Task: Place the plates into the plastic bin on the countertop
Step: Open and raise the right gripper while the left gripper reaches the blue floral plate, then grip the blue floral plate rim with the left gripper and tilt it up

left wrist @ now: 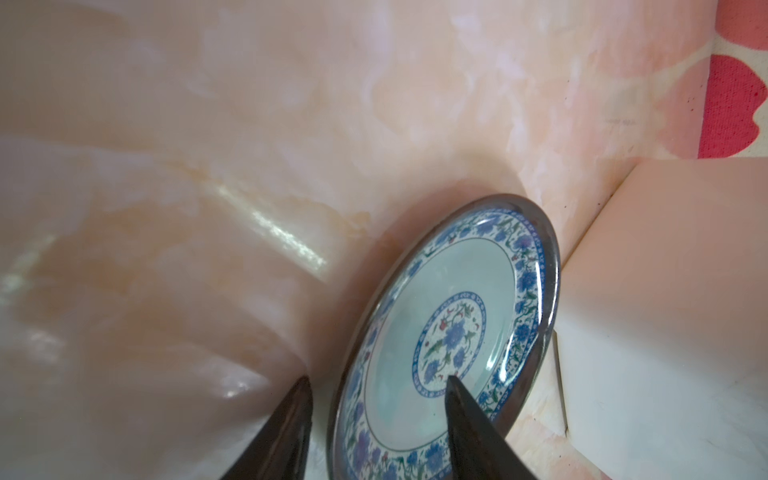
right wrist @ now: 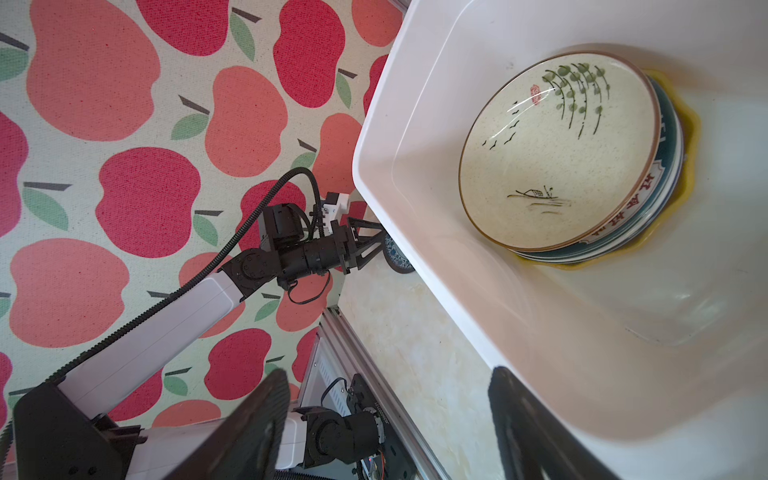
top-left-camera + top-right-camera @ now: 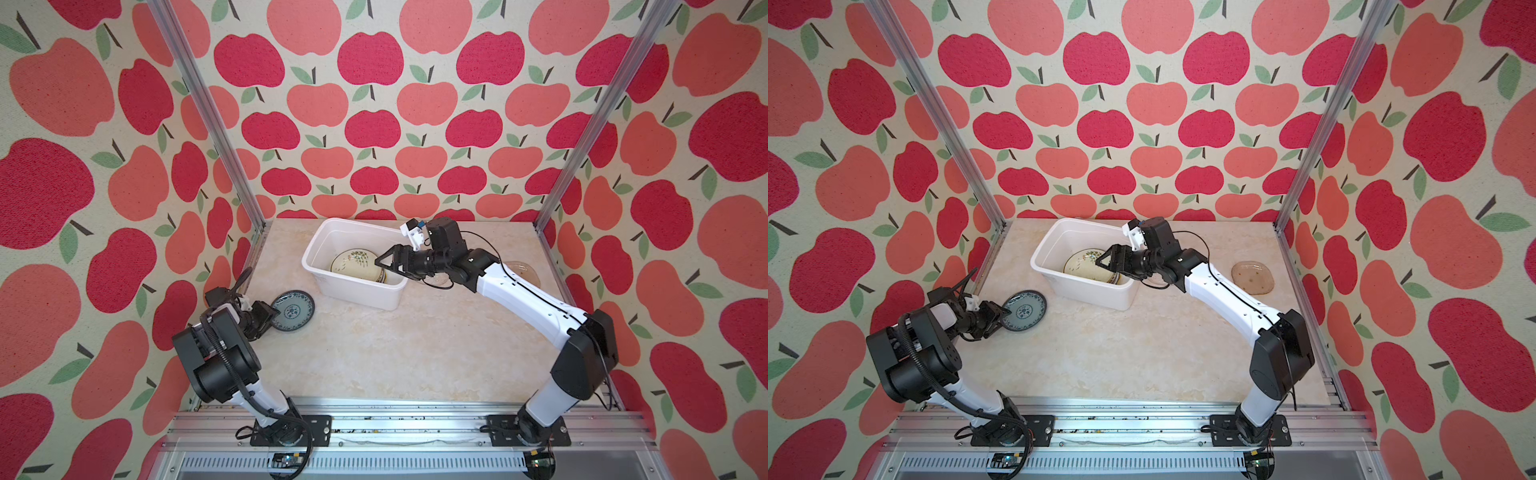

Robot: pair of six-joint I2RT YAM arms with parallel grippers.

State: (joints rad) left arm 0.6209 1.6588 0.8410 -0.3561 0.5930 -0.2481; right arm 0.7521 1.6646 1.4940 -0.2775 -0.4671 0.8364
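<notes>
The blue-flowered plate (image 3: 293, 310) lies on the countertop (image 3: 415, 353) just left of the bin (image 3: 361, 296), its rim between the left gripper's (image 3: 271, 318) parted fingers; the right gripper (image 3: 380, 266) gapes empty over the bin.

Both arms (image 3: 528, 299) have white links, black joints, black jaws; the left carries corrugated cable (image 2: 203, 272).

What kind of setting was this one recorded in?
Likely a staged robot test cell posing as a kitchen counter: apple-print fabric walls hung on aluminium posts, a marble-look countertop, and two robot arms bolted to a front rail.
</notes>
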